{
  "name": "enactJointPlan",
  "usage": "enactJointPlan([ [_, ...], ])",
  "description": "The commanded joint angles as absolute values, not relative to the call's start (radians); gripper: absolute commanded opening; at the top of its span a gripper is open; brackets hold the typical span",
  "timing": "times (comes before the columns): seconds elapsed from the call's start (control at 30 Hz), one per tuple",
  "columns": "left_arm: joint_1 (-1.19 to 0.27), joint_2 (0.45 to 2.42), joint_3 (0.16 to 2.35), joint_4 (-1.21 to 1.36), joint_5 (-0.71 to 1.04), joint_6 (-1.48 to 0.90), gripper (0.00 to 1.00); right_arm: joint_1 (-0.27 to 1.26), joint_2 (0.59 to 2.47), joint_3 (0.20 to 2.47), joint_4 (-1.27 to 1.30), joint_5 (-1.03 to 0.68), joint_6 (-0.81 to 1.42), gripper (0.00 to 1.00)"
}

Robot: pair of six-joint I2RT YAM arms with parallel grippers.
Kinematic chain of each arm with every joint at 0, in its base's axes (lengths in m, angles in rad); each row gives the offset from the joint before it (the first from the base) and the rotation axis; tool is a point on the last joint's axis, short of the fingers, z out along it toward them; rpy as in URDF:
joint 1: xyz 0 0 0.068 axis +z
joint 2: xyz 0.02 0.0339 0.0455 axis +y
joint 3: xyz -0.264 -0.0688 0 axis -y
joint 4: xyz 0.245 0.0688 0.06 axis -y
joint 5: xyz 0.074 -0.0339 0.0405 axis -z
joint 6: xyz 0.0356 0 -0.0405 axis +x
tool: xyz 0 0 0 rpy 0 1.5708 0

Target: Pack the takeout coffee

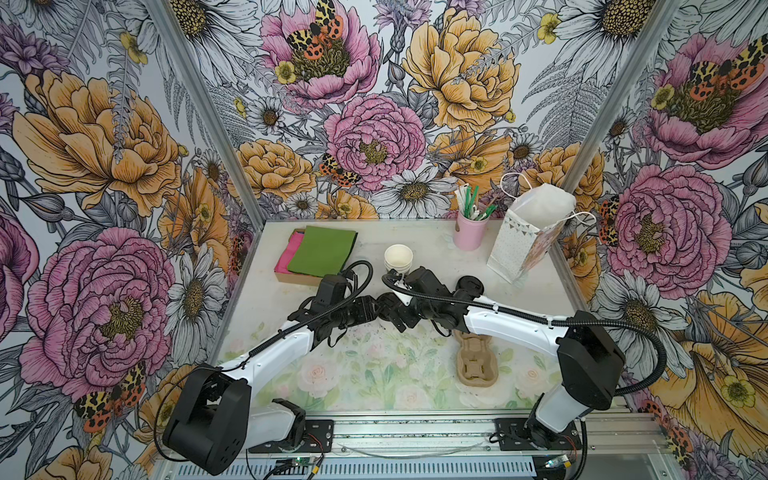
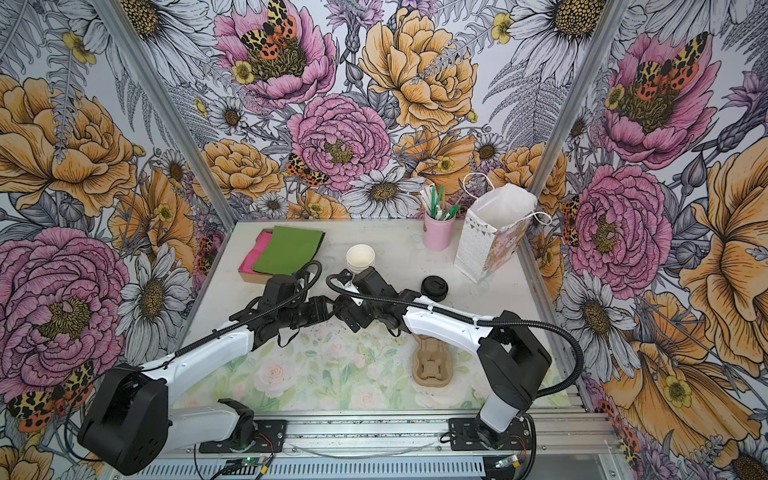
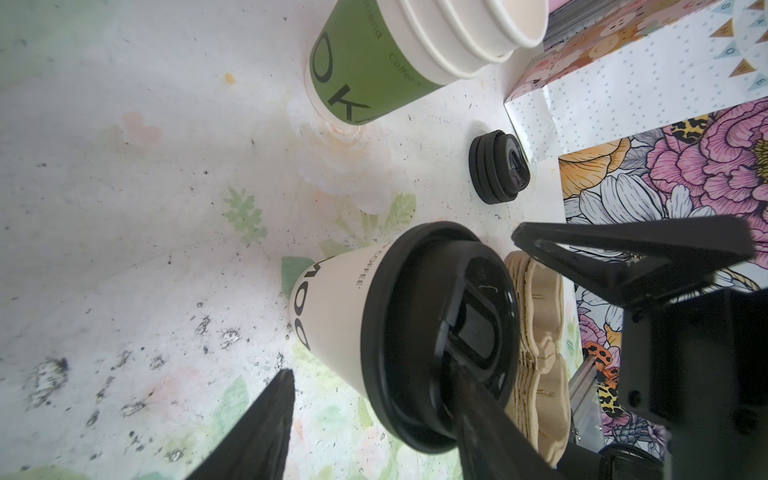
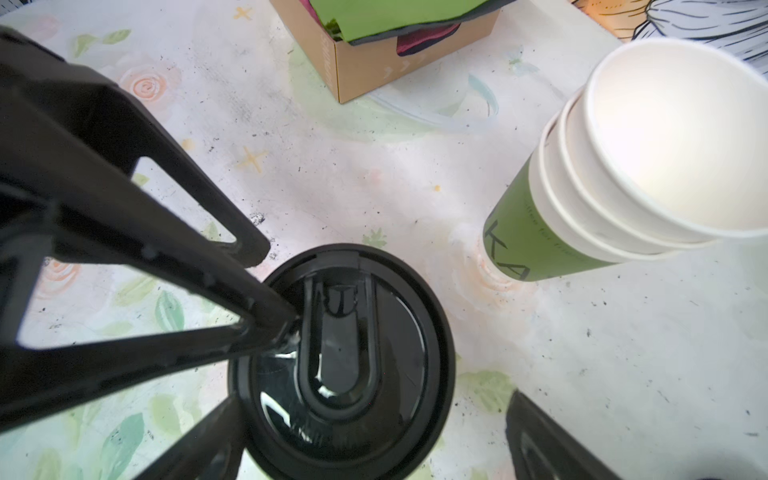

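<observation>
- Two pincers are seen tip to tip over the middle of the counter (image 1: 365, 361), and the takeout coffee (image 3: 345, 316) is partly hidden beneath them in both top views.
- The takeout coffee is seen upright on the counter in the wrist views, with its black lid (image 4: 340, 365) fitted. It is placed near the stack of lidless cups (image 1: 398, 258) and just beside the pulp cup carrier (image 1: 473, 361).
- The left pincer (image 3: 370, 370) is held partly open. One finger is laid over the lid's top and the other is seen apart from the cup's side, so nothing is gripped.
- The right pincer (image 4: 374, 401) is spread wide above the lid, with a finger on either side, and no grip is made.
- Further right, loose black lids (image 1: 471, 286) are set between the coffee and the patterned gift bag (image 1: 515, 245), which is stood at the counter's far right.
</observation>
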State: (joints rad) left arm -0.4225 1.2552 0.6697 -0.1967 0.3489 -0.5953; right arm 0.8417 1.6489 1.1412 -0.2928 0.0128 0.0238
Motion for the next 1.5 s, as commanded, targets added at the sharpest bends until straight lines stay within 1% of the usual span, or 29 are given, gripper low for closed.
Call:
enactJointPlan([
  [0.0,-0.423,1.270,0.673,-0.202,0.344,-0.577,0.61,0.850,1.633,1.119,-0.291,0.076,-0.012,0.97],
  [0.5,-0.423,1.283,0.667,-0.191,0.344,-0.583,0.61,0.845,1.645,1.066,-0.318,0.058,0.001,0.95],
  [0.8,-0.424,1.300,0.670,-0.187,0.346,-0.584,0.61,0.805,1.680,1.078,-0.331,-0.018,0.035,0.95],
  [1.27,-0.422,1.281,0.691,-0.192,0.346,-0.581,0.61,0.798,1.683,1.171,-0.331,-0.123,0.090,0.95],
  [1.3,-0.422,1.282,0.694,-0.192,0.347,-0.581,0.61,0.770,1.684,1.183,-0.332,-0.133,0.096,0.95],
  [1.47,-0.419,1.290,0.718,-0.192,0.349,-0.570,0.62,0.760,1.686,1.234,-0.332,-0.162,0.112,0.97],
])
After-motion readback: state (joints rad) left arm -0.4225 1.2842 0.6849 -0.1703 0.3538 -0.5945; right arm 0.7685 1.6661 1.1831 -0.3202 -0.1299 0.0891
